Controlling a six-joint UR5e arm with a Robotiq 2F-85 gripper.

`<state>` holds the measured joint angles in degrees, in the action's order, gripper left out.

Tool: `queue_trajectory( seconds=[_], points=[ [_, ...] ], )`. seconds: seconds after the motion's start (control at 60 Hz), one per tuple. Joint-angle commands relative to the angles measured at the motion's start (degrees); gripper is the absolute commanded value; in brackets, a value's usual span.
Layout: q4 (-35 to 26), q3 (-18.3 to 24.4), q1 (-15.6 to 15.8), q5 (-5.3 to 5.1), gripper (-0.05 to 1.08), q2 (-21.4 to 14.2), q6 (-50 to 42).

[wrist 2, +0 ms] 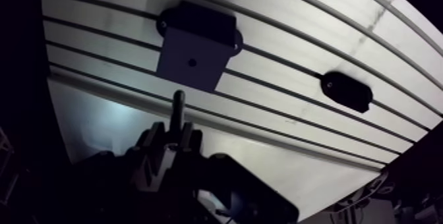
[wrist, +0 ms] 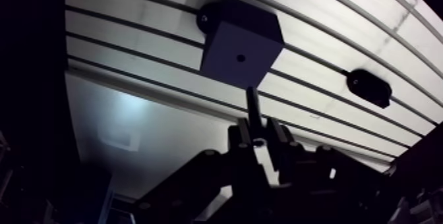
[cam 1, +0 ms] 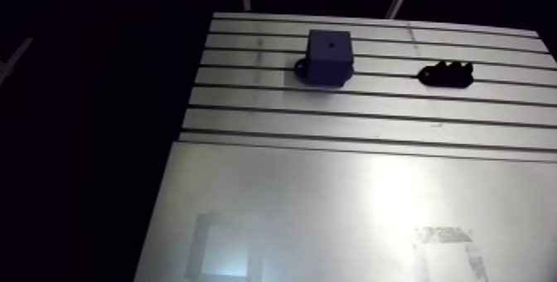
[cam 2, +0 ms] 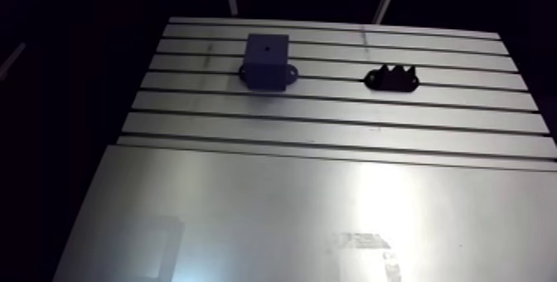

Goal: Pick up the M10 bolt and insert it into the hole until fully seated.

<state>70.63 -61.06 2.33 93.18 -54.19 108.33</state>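
Fingers of the gripper [wrist: 254, 141] are clamped on the M10 bolt [wrist: 252, 108], shank jutting ahead, tip near the dark block [wrist: 240, 45]. A slight tilt in that grip—and the tip would likely catch beside the hole [wrist: 241, 58] and jam. The wrist hangs above the slotted table [cam 1: 331, 128], aimed at the block—upper centre in the arm view.

A dark blue block [cam 2: 267, 63] with a small hole [cam 2: 268, 51] in its top face stands on the slotted aluminium surface [cam 2: 249, 211], toward 11 o'clock. At its 3 o'clock, well apart, lies a black holder [cam 2: 393, 78] with a toothed upper edge.
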Motion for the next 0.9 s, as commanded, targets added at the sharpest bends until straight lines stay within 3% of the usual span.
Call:
queue_trajectory(
  seconds=[0.017, 0.083, 0.117, 0.183, 0.45, 0.9],
  points=[
    [-0.5, -1.3, 0.7, 0.11, 1.08, 0.0, 0.2],
    [-0.5, -1.8, 0.9, 0.58, 1.08, 0.0, 0.3],
    [-0.5, -2.2, 1.2, 1.53, 1.08, 0.0, 0.2],
    [-0.4, -2.6, 1.4, 1.94, 1.08, 0.0, 0.0],
    [0.6, -2.9, 2.0, 2.73, 1.08, 0.9, -0.3],
    [3.4, -2.8, 2.2, 3.08, 1.08, 2.5, -1.3]
  ],
)
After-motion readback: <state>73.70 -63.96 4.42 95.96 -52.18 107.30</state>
